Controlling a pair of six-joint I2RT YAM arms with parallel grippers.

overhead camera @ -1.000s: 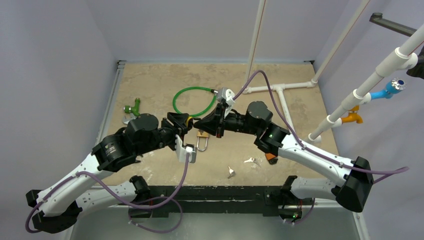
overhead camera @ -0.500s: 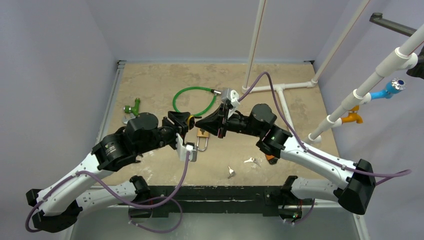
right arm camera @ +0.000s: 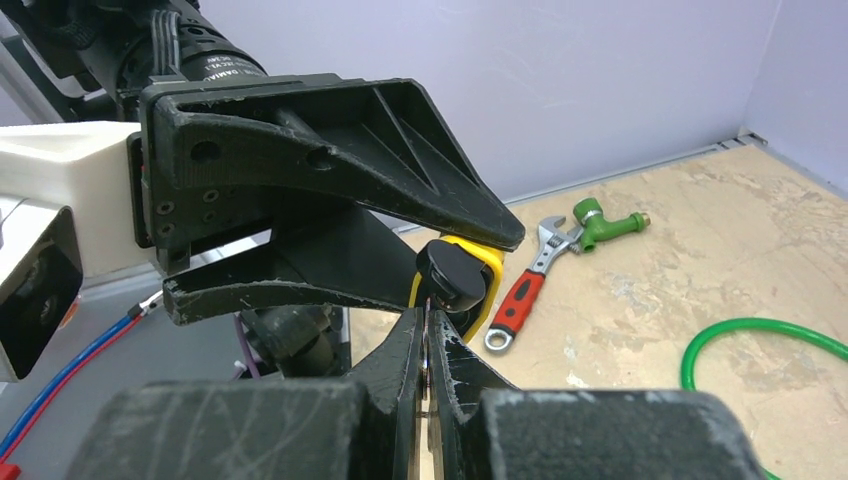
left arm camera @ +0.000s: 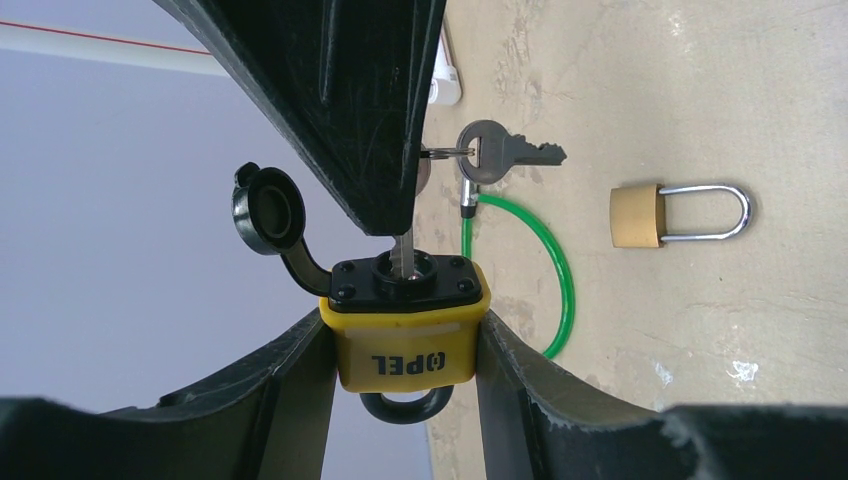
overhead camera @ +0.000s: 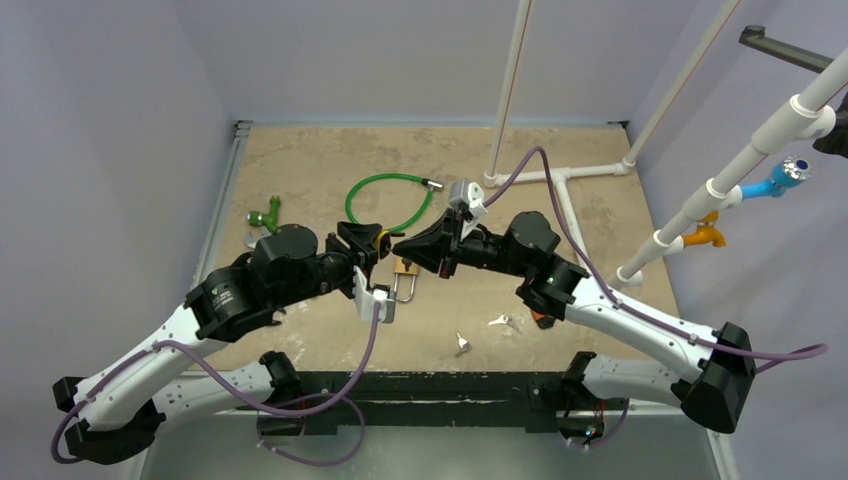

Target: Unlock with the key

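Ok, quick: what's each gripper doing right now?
Left gripper: closed on the yellow padlock.
Right gripper: closed on the key, which is pushed into the padlock.

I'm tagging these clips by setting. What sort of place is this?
Most likely a robotics lab test cell, not a real workshop: a walled-in table with plain walls, practice props such as a brass padlock, loose keys and a wrench laid out, and a white pipe rig carrying coloured taps.
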